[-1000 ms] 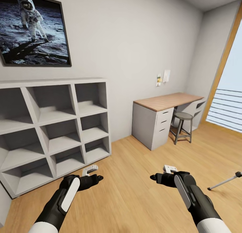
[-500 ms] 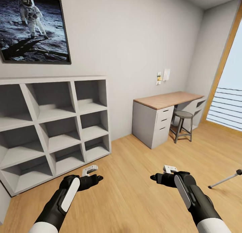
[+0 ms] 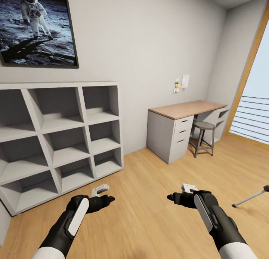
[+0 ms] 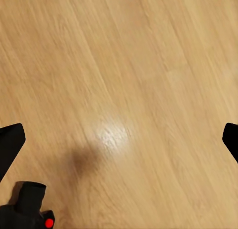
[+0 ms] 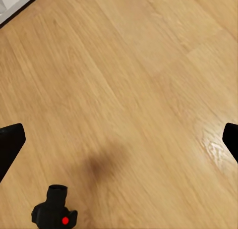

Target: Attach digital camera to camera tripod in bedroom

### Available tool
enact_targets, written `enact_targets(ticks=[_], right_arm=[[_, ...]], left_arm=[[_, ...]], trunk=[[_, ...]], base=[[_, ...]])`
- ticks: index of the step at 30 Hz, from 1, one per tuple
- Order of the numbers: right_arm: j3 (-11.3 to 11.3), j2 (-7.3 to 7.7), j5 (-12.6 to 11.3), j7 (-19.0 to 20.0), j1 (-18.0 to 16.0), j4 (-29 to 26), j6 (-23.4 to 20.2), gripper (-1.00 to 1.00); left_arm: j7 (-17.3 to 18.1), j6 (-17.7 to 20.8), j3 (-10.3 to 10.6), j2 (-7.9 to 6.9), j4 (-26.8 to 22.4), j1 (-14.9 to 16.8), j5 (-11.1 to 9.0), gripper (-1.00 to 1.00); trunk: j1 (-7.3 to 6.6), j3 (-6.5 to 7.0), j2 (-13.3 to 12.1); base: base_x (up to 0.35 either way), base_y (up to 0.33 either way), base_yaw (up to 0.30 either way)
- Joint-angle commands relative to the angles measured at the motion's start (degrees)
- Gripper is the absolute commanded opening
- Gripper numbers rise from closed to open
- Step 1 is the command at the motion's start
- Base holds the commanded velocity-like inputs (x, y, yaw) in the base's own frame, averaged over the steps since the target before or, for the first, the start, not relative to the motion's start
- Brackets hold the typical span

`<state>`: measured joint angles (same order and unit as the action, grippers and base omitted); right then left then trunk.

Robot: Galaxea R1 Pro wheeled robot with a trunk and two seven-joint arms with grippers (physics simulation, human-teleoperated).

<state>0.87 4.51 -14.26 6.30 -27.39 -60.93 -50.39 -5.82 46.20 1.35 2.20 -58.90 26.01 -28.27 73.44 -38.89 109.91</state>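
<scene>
The digital camera [image 4: 29,212], small and matte black with a red button, lies on the wood floor at the edge of the left wrist view. The right wrist view also catches the digital camera [image 5: 54,213]. My left gripper [image 3: 104,196] hangs open over bare planks, its black fingertips [image 4: 10,145] far apart. My right gripper [image 3: 178,193] is open too, nothing between its fingertips [image 5: 10,142]. One slim silver leg of the camera tripod [image 3: 249,197], black at both ends, slants over the floor at the head view's right edge; the rest is cut off.
A grey cube shelf [image 3: 59,139] stands against the left wall under a framed astronaut picture [image 3: 35,30]. A wood-topped desk [image 3: 186,109] with drawers and a grey stool [image 3: 203,137] stand at the back right, beside a tall wood-framed window [image 3: 256,101]. Open floor [image 3: 149,184] lies ahead.
The whole head view has shifted: shelf, desk and picture sit slightly higher in the picture and the tripod leg nearer the right edge. Both arms keep the same pose.
</scene>
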Motion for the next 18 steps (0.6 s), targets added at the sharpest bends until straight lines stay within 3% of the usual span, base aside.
enact_targets(ticks=[1, 18], right_arm=[[0.1, -0.01, 0.4, 0.5, 0.0, 0.0, -0.3, 1.00], [0.1, -0.05, 0.6, 0.5, 0.0, -0.1, -0.2, 1.00]], left_arm=[[-0.6, 0.2, 0.1, 0.00, -0.1, 0.0, -0.6, 1.00], [-0.6, 0.2, 0.1, 0.07, -0.1, 0.0, -0.6, 1.00]], trunk=[[0.22, -0.25, 0.4], [3.95, -3.30, 7.3]], base=[[0.000, 0.000, 0.000], [0.000, 0.000, 0.000]])
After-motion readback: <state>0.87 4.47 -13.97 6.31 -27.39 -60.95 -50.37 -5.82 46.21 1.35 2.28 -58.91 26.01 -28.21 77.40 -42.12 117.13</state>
